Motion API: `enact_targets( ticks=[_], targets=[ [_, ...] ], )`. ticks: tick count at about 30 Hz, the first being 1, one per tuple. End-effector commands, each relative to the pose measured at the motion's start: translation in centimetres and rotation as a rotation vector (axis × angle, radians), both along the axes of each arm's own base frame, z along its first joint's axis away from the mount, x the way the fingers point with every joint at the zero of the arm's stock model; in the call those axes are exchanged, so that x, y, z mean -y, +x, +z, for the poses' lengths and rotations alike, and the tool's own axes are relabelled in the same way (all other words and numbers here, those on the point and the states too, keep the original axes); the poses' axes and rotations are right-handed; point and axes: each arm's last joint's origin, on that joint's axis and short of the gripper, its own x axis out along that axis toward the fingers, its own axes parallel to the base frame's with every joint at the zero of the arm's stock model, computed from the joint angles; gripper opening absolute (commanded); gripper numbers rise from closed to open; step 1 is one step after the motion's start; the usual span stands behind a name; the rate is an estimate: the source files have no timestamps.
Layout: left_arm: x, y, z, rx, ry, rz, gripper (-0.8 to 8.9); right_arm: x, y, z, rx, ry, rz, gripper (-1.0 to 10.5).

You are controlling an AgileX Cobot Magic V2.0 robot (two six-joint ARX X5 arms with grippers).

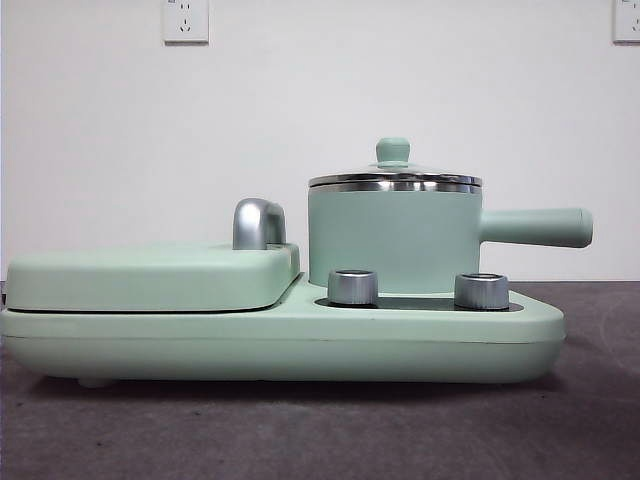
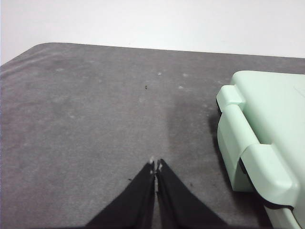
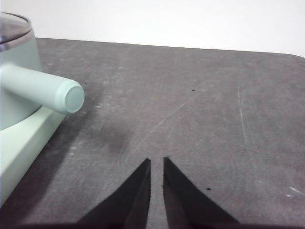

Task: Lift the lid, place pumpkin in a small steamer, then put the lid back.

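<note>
The small steamer (image 1: 395, 245) stands on the right half of a mint-green cooker base (image 1: 280, 345), its long handle (image 1: 535, 227) pointing right. The lid (image 1: 395, 181) sits on the pot with its mint knob (image 1: 393, 150) on top. The pumpkin is out of view in every frame. My left gripper (image 2: 156, 164) hovers shut over bare table, beside the cooker's griddle end (image 2: 262, 138). My right gripper (image 3: 157, 162) is shut and empty over the table, off the tip of the steamer's handle (image 3: 43, 88). Neither gripper shows in the front view.
A flat mint griddle cover (image 1: 150, 277) with a chrome handle (image 1: 258, 223) fills the base's left half. Two chrome dials (image 1: 352, 286) (image 1: 481, 290) stand in front of the pot. Dark grey table (image 1: 320, 430) surrounds the cooker, and a white wall lies behind.
</note>
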Motion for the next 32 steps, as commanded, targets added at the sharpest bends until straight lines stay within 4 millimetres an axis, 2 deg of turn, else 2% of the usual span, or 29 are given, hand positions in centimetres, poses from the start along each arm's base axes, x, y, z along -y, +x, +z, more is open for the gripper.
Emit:
enact_targets(
  ticks=[1,32],
  targets=[
    [-0.01,0.07,-0.67,-0.022,0.018,-0.002,0.09,0.01,0.03,-0.04,0.011,-0.013,0.001,0.4],
    [-0.01,0.07,-0.67,-0.023,0.062,-0.010,0.09,0.01,0.03,-0.04,0.011,-0.013,0.001,0.4]
  ],
)
